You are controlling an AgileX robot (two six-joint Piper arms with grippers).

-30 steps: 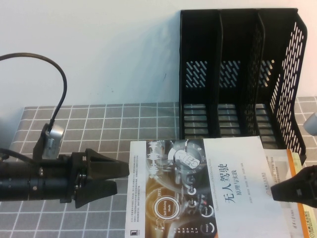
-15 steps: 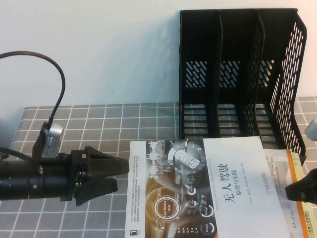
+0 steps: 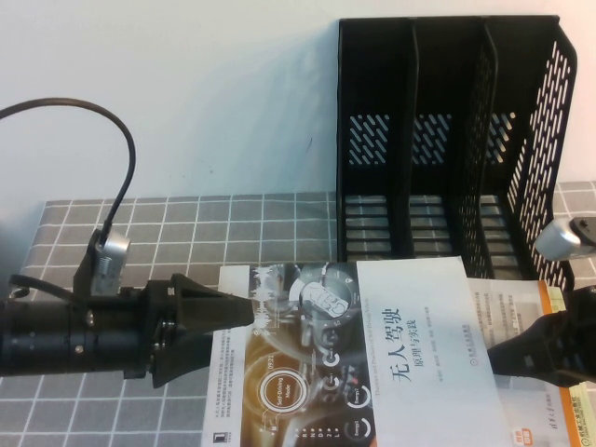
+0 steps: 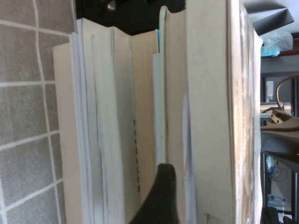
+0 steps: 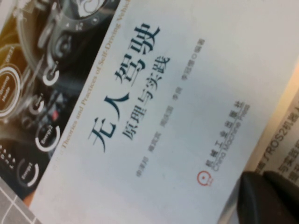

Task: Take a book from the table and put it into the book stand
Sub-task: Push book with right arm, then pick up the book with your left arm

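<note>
The book (image 3: 372, 372), with dark dashboard art and a white band with a blue title, lies on top of a stack at the table's (image 3: 186, 223) front, turned slightly. My left gripper (image 3: 233, 328) is open, its fingers spread above and below the book's left edge. In the left wrist view one finger (image 4: 161, 196) lies against the stack's page edges beside the book (image 4: 210, 116). My right gripper (image 3: 495, 358) is shut, its tip against the book's right edge. It shows just past the white cover's edge in the right wrist view (image 5: 264, 186). The black book stand (image 3: 447, 140) stands behind, its compartments empty.
Under the book lies a white and orange ROS2 book (image 3: 549, 317), also seen in the right wrist view (image 5: 285, 140), and more books below it. The stand's slotted right wall (image 3: 549, 186) is close to my right arm. A black cable (image 3: 112, 149) loops over my left arm.
The book has slid left and turned slightly, uncovering more of the book beneath. My right gripper moved left against its right edge. The book's left edge now lies between my left gripper's fingers.
</note>
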